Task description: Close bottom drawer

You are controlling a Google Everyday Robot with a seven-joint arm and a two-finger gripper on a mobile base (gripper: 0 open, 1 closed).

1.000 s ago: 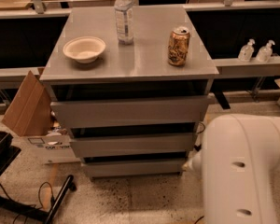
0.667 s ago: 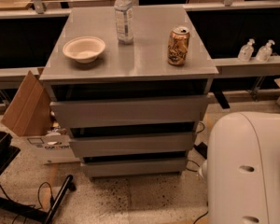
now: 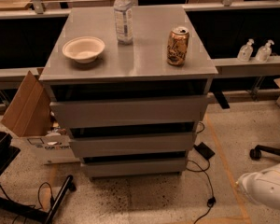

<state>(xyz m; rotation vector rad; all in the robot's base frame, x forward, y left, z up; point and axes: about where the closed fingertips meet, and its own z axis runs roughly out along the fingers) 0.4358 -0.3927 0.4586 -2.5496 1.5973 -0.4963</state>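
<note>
The grey metal desk (image 3: 144, 55) with three handleless drawers fills the middle. Its bottom drawer (image 3: 134, 167), the narrow grey front lowest in the desk, sits tucked under the middle front with only a thin dark strip above it. I judge it pushed in, so the task looks done or nearly so. A white rounded arm shell (image 3: 266, 188) sits low to the right of the desk, well apart. The tool is out of view, so I cannot tell its state.
</note>
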